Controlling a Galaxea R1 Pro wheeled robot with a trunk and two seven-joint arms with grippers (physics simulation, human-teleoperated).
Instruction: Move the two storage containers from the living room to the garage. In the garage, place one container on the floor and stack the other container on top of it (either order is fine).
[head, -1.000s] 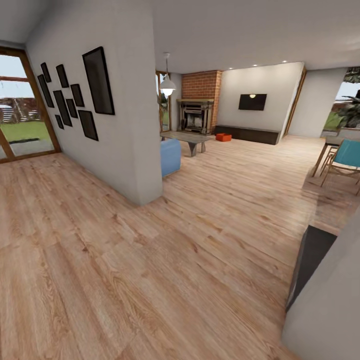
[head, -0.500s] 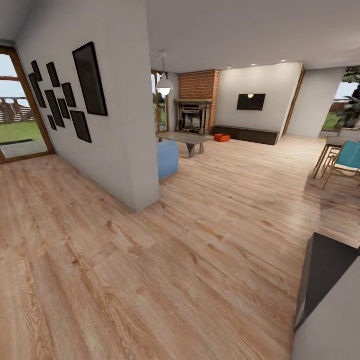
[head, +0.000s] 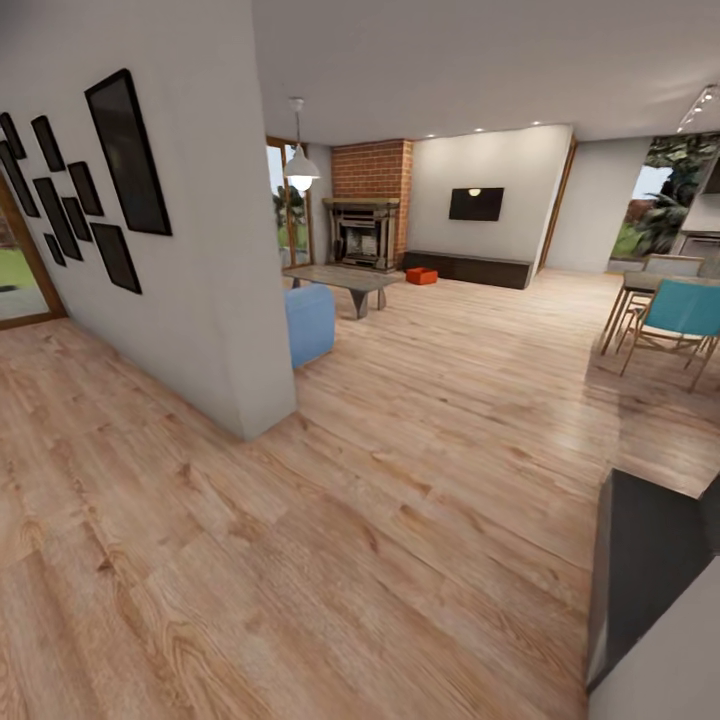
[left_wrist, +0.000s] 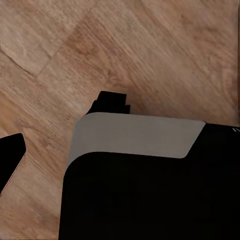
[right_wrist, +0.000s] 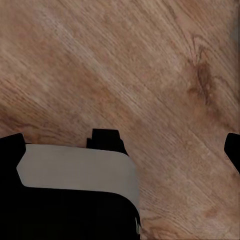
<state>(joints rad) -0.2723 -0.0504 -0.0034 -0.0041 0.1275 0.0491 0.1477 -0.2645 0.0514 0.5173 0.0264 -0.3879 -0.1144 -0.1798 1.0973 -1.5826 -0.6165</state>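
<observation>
The small orange-red rectangular storage bin (head: 421, 276) sits far ahead on the light wood-plank floor (head: 420, 470), beside the red brick fireplace (head: 369, 205), favouring neither arm, while whether either gripper is parted or closed cannot be told.

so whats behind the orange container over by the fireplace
Behind the orange container runs a long dark bench against the white wall, below a wall TV. Its inside is too far to make out.
</observation>
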